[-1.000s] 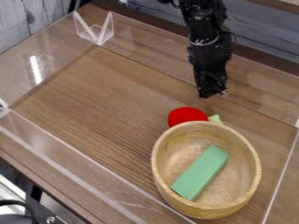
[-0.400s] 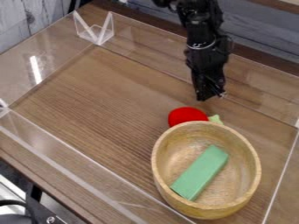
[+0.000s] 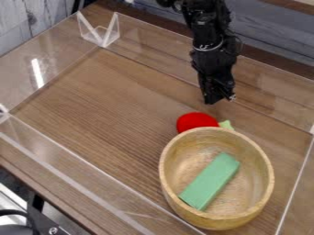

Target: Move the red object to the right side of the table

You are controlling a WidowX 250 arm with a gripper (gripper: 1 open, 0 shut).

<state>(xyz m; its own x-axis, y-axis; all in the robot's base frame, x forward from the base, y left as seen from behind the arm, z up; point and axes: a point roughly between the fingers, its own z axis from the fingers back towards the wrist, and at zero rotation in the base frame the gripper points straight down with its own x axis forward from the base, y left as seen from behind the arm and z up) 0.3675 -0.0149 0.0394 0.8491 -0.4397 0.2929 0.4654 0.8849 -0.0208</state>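
Low-res pic, soft overall, evenly lit from above; no deep darkness. Table [image 3: 110, 101] wood grain readable in the middle w/ pale glare toward upper left; clear acrylic walls [image 3: 50, 64] catch white reflections along edges. Faint soft shadow under the black gripper [image 3: 218, 95]; wooden bowl [image 3: 185, 188] interior shaded on near side; bottom-left corner dark, blurry.
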